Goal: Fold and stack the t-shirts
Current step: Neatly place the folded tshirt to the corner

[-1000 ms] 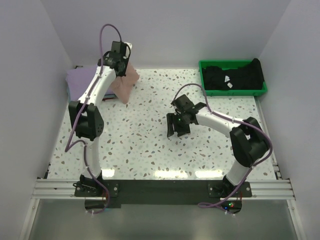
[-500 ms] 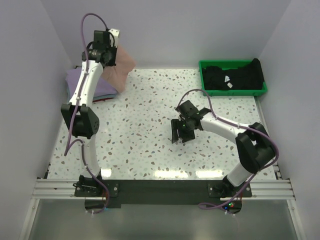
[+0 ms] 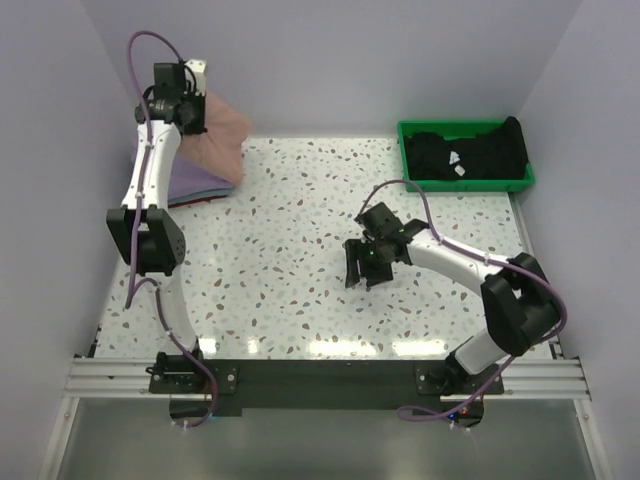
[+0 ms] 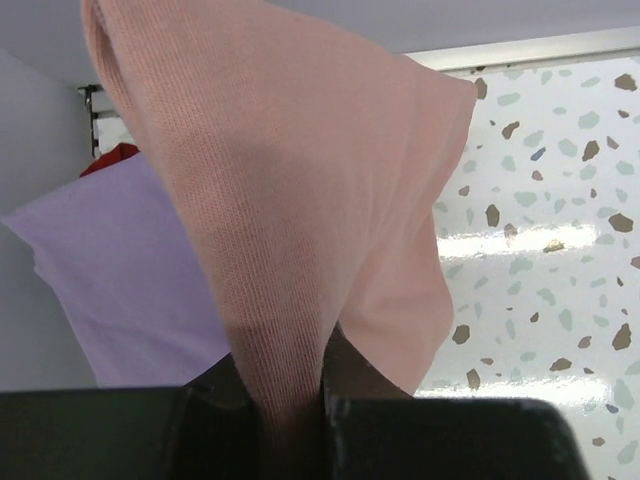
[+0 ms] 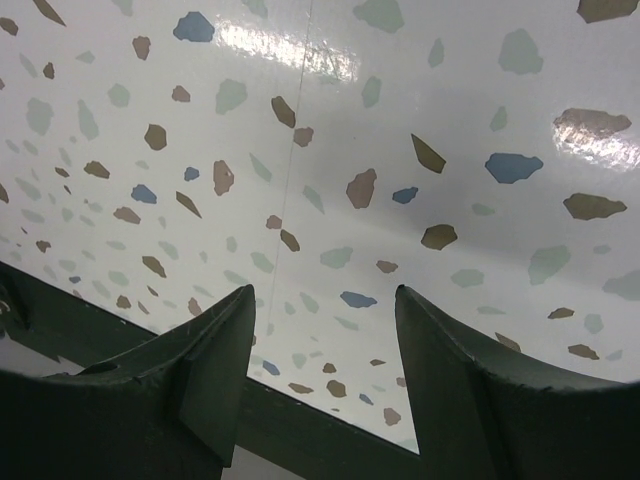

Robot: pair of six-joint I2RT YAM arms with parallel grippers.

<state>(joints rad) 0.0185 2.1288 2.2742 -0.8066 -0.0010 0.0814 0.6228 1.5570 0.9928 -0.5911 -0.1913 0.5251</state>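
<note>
Five shirts showed, two of them only as edges under the lavender one. One pink shirt (image 3: 222,140) hung in the air at 11 o'clock over the table (image 3: 300,260). One lavender shirt (image 3: 192,184) lay flat beneath it at 10 o'clock. One black shirt (image 3: 470,155) was bundled in the single green tray (image 3: 465,186) at 1 o'clock.

Of the two grippers, the left gripper (image 3: 188,108) was clamped tight on a bunched fold of the pink shirt, high near the back wall. The right gripper (image 3: 362,272) hung just right of centre, its fingers spread wide and holding nothing.

The left wrist view alone showed the pinched cloth running down between the jaws, and a red scrap (image 4: 112,160) peeking out at the lavender shirt's far edge. The right wrist view showed only speckled table between its two fingers. Only the overhead view took in the tray.
</note>
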